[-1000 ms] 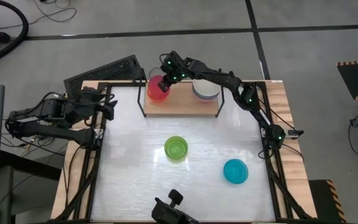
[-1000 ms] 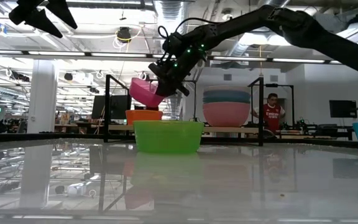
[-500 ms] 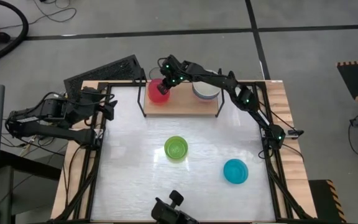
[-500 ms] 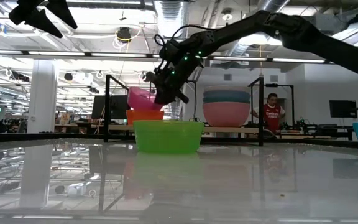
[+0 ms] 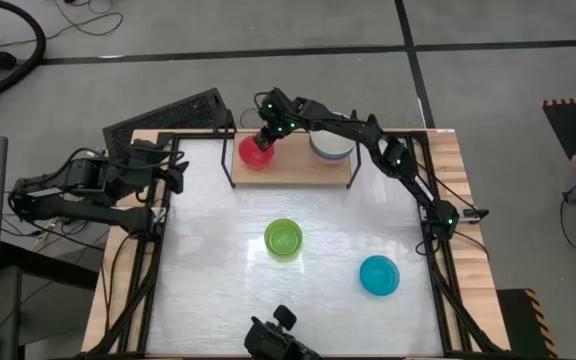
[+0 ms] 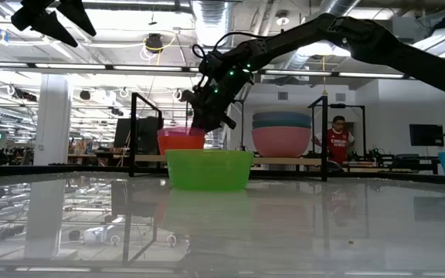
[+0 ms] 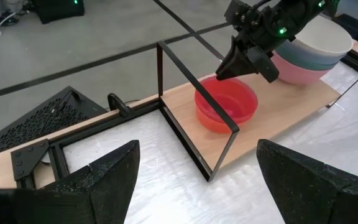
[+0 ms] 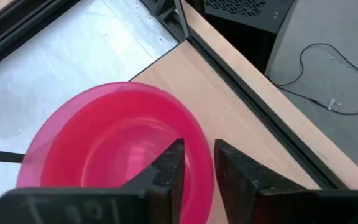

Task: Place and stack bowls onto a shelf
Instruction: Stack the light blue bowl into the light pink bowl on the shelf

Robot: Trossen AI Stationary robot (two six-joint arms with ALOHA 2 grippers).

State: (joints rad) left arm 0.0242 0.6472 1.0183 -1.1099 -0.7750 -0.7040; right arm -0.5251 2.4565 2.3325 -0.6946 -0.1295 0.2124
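My right gripper [image 5: 266, 138] is over the left part of the shelf [image 5: 303, 172], letting go of the magenta bowl [image 5: 255, 151]. That bowl sits nested in the red-orange bowl [image 6: 178, 144] on the wood plank [image 7: 291, 118]. On the plank's right part stands a stack of larger bowls [image 5: 330, 146], cream-white on top. The lime green bowl [image 5: 283, 238] and the teal bowl [image 5: 379, 275] rest base-down on the white tabletop. My left gripper [image 7: 207, 186] waits open, raised by the table's left edge. My right gripper straddles the magenta bowl's rim [image 8: 194, 146] on its side toward the stack of larger bowls, one finger [image 8: 169, 168] inside the bowl and one outside. The fingers slant down from above. The bowl sits level, nested in the red-orange bowl on the shelf.
The shelf's black wire end loop [image 7: 194, 112] stands just left of the nested bowls. A black perforated panel [image 5: 173, 115] lies beyond the table's far left corner. A camera mount [image 5: 278, 338] sits at the near edge. A person [image 6: 337, 143] stands far behind the table.
My right gripper has come down toward the shelf with the magenta bowl. The bowl hung tilted above the red-orange bowl a second ago; it now sits level inside it.
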